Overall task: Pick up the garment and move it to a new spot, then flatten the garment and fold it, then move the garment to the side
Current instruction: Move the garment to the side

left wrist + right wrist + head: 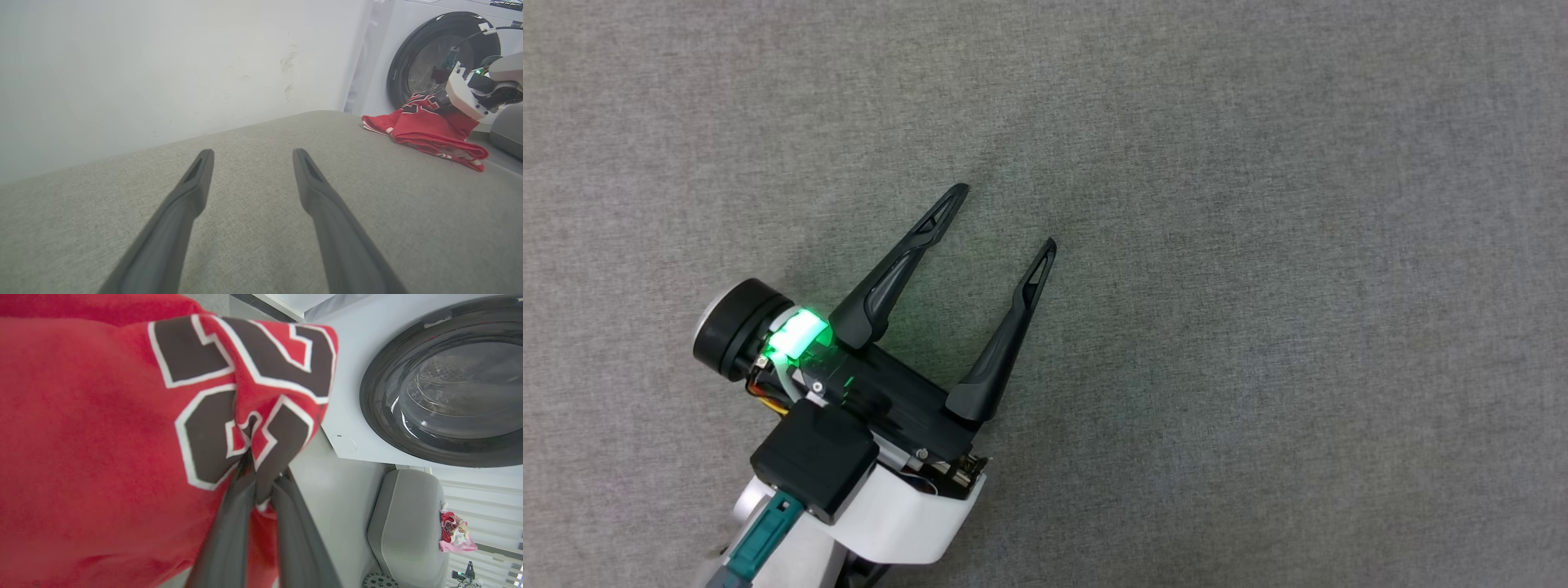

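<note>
Right gripper (263, 469) pinches shut on a fold of the garment (102, 437) just before the washing machine (351, 416); left gripper (1008, 216), jaws spread and empty, hangs well away from that machine, the farther arm.

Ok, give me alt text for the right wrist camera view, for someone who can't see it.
The right gripper, jaws shut, pinches a bunched fold of the red garment at its dark, white-outlined lettering. Behind it stands a white washing machine with a round dark door.
</note>
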`<state>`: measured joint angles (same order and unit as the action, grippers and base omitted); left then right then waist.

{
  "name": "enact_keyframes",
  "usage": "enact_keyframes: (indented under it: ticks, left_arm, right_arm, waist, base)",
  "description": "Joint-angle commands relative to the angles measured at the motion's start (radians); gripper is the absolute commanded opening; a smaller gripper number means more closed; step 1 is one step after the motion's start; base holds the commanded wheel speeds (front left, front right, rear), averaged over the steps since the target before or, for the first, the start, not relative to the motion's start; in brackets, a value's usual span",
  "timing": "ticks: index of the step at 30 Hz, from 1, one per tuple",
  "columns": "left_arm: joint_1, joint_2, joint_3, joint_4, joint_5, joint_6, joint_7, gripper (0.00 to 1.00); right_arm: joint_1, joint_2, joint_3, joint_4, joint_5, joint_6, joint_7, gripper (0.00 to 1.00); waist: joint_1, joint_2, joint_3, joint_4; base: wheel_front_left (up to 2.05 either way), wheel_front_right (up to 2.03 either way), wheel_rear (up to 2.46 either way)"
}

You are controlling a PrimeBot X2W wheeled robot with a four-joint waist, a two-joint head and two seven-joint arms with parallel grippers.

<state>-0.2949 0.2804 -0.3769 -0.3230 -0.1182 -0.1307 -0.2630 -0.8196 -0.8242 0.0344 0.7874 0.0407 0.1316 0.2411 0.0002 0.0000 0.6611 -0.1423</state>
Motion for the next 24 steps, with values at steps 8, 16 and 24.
enact_keyframes:
  ticks: [8,16,24]
  left_arm:
    - [-0.010,-0.025,0.004,0.022,-0.009,0.003,-0.002,1.00]
    - [0.027,-0.073,0.045,0.103,-0.028,0.006,-0.002,1.00]
    - [0.104,-0.134,0.136,0.192,-0.050,0.007,-0.002,1.00]
  right_arm:
    - [-0.039,0.037,-0.082,0.094,-0.111,-0.002,-0.058,1.00]
    - [-0.047,0.044,-0.069,0.139,-0.135,-0.002,-0.107,1.00]
    - [-0.009,0.127,0.011,0.070,0.005,-0.002,-0.276,1.00]
  waist:
    - [-0.0002,0.0000,-0.047,0.020]
    - [-0.0002,0.0000,-0.180,0.056]
    - [-0.0002,0.0000,-0.355,0.112]
  base:
    - [0.00,0.00,0.00]
    - [0.00,0.00,0.00]
    - [0.00,0.00,0.00]
